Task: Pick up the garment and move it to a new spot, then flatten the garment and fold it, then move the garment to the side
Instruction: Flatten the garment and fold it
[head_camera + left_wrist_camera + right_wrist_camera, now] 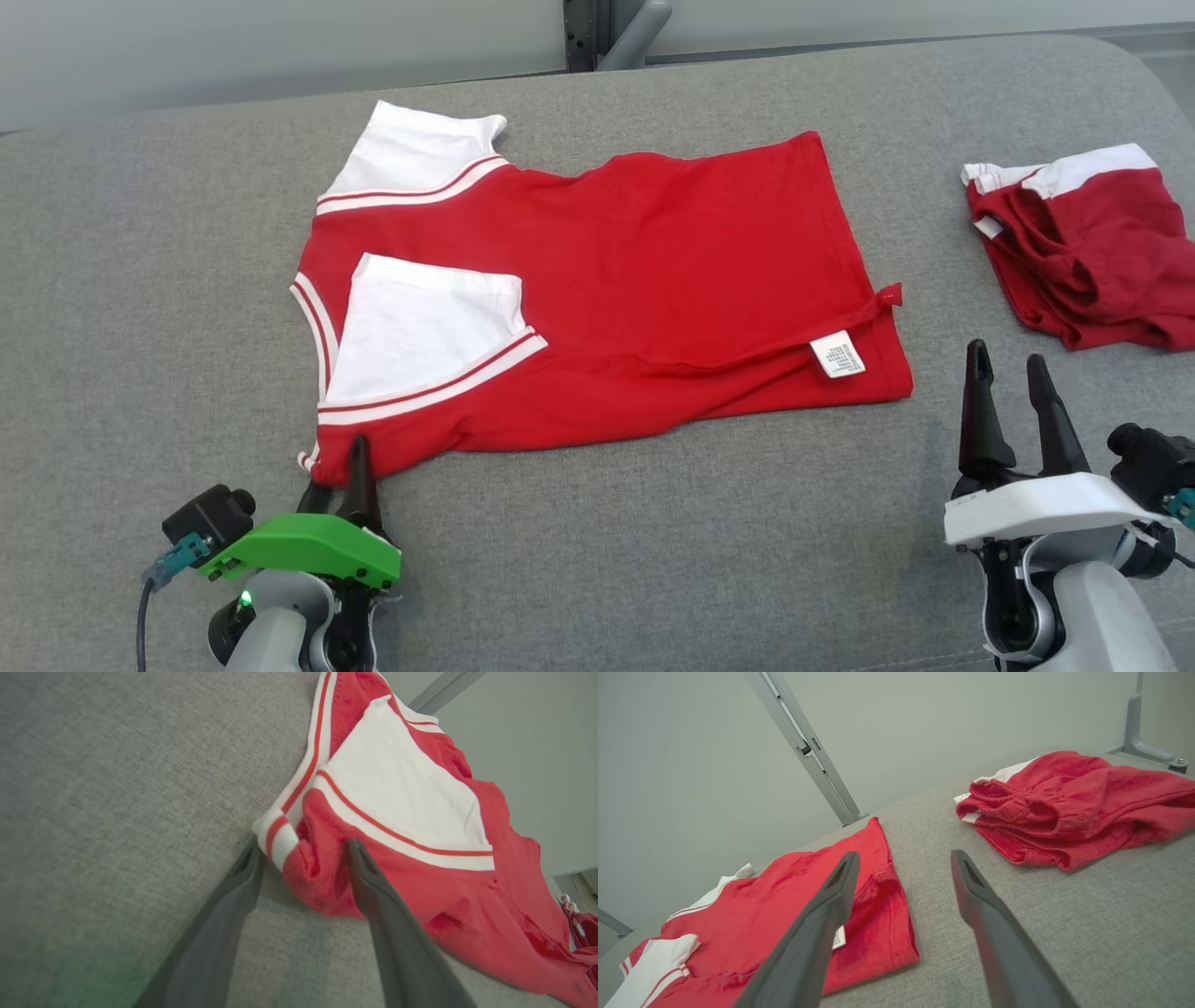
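Checking from the left: left gripper (338,471) sits at the near collar corner of the shirt (607,280), fingers (373,891) spread and straddling the bunched red edge, not clamped on it. The shirt lies spread on the grey cushion (653,579), left of centre, near sleeve (420,327) folded in over the body, hem wrinkled by the label (837,355). Near the hem corner but apart from it, right gripper (1006,359) stands with fingers wide, holding nothing. Far right, shorts (1092,261) lie crumpled, well apart from the shirt. Risks I note: a shallow bite on the left would catch one layer only and skew the fold; with the right side ungripped, a one-handed pull would drag the hem and undo the sleeve; a swing rightward could snag the shorts.
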Robot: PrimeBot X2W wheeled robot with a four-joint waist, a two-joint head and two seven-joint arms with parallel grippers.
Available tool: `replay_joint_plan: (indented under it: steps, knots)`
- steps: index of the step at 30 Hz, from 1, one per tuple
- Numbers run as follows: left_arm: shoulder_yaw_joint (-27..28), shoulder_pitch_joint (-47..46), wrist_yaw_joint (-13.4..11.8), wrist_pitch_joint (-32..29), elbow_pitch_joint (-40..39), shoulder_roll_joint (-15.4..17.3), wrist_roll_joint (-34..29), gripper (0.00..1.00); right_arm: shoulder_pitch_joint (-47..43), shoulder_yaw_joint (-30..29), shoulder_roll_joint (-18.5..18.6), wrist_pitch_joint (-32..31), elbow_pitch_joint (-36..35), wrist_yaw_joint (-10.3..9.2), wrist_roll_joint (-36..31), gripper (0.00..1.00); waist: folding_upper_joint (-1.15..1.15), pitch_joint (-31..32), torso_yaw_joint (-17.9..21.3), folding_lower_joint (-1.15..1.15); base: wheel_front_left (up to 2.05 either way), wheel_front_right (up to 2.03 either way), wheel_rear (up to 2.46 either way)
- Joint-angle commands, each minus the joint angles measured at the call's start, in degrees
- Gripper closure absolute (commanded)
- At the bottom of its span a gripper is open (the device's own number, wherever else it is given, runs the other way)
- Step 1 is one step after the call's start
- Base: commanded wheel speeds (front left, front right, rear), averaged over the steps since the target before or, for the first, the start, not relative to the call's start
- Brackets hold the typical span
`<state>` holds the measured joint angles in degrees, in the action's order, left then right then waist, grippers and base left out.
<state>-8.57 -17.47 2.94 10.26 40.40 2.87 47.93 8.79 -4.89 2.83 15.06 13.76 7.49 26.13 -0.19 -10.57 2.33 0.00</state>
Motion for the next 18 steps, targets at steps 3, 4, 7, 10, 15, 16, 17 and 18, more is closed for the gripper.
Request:
replay_joint_plan:
  steps: [3, 4, 7, 10, 15, 16, 17, 18]
  knots:
    - [-0.5, -1.1, 0.8, 1.3, 2.3, 0.0, 1.1, 1.00, 0.2, 1.6, 0.1, 0.1, 2.7, -0.01, 0.7, 0.00, 0.19, -0.6, 0.5, 0.00, 0.00, 0.00, 0.00]
    - [-0.4, -1.5, 1.2, 2.0, 2.5, 0.0, 1.2, 1.00, 0.4, 2.2, 0.1, 0.1, 3.9, -0.01, 1.0, 0.00, 0.19, -0.7, 0.4, 0.00, 0.00, 0.00, 0.00]
    - [-0.4, -2.7, 1.7, 3.6, 2.2, 0.0, 0.4, 1.00, 2.0, 3.5, 0.1, 0.1, 7.9, -0.01, 0.6, 0.00, 0.19, -0.8, 0.0, 0.00, 0.00, 0.00, 0.00]
    - [0.0, -3.4, 1.9, 4.6, 1.0, 0.4, -1.2, 1.00, 4.0, 4.7, 0.1, 0.2, 12.5, -0.01, 0.9, 0.00, 0.19, -0.7, -0.8, 0.00, 0.00, 0.00, 0.00]
    - [0.6, -3.2, 2.2, 5.0, -2.1, 0.3, -4.1, 1.00, 8.4, 5.5, 0.2, 0.0, 22.1, -0.01, 2.3, 0.00, 0.19, -0.4, -2.3, 0.00, 0.00, 0.00, 0.00]
    - [0.7, -3.1, 2.2, 5.0, -2.9, 0.3, -4.4, 1.00, 9.4, 5.2, 0.2, 0.0, 23.9, -0.01, 2.7, 0.00, 0.19, -0.4, -2.6, 0.00, 0.00, 0.00, 0.00]
    - [0.9, -2.8, 2.3, 5.0, -3.6, 0.3, -4.5, 1.00, 10.3, 4.8, 0.2, 0.1, 25.9, -0.01, 3.1, 0.00, 0.19, -0.3, -2.9, 0.00, 0.00, 0.00, 0.00]
    - [0.9, -2.8, 2.3, 5.0, -3.6, 0.3, -4.5, 1.00, 10.3, 4.8, 0.2, 0.1, 25.9, -0.01, 3.1, 0.00, 0.19, -0.3, -2.9, 0.00, 0.00, 0.00, 0.00]
